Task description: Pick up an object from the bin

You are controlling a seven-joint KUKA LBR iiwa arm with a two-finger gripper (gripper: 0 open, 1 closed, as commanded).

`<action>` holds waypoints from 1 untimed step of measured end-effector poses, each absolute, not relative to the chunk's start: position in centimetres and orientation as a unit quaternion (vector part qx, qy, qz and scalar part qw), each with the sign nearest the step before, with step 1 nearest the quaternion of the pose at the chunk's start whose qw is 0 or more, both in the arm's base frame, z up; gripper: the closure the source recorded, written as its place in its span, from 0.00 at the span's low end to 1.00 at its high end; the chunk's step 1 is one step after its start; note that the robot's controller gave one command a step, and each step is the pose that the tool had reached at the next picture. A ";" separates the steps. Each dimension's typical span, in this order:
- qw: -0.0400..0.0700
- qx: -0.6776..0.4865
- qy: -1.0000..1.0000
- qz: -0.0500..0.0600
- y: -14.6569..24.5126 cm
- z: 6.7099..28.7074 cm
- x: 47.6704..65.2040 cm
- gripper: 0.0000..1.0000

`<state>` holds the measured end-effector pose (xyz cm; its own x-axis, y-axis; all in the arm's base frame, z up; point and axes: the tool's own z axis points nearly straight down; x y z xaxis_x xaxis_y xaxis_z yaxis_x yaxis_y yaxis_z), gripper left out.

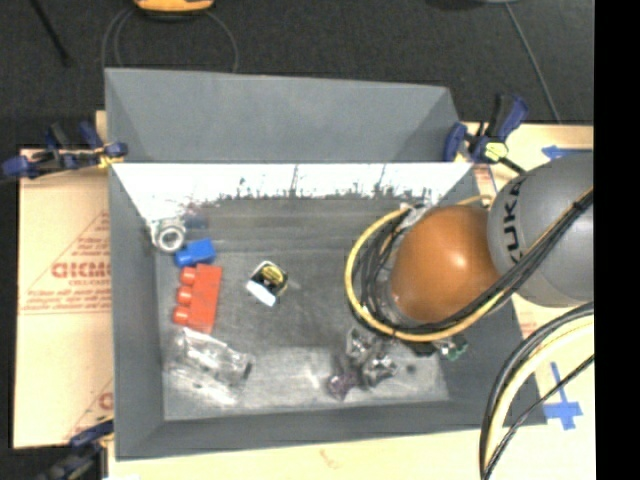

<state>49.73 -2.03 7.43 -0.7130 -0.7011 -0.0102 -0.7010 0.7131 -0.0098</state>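
Observation:
My gripper (367,360) is low over the front right part of the bin floor, under the orange cover. A small dark purplish thing (339,384) lies right at its lower left, close to the front wall; I cannot tell whether they touch. A small green thing (456,348) peeks out at the right under the cover. Further left, a small white, yellow and black object (266,283) lies alone mid-floor.
Along the left side lie a red toy brick (197,297), a blue piece (195,253), a silver ring (169,235) and a crumpled clear plastic piece (209,361). The arm and its cables cover the right part of the bin.

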 end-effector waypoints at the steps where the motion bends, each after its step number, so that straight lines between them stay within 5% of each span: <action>1: 0.003 -0.556 0.831 -0.002 -0.4 21.6 48.0 1.00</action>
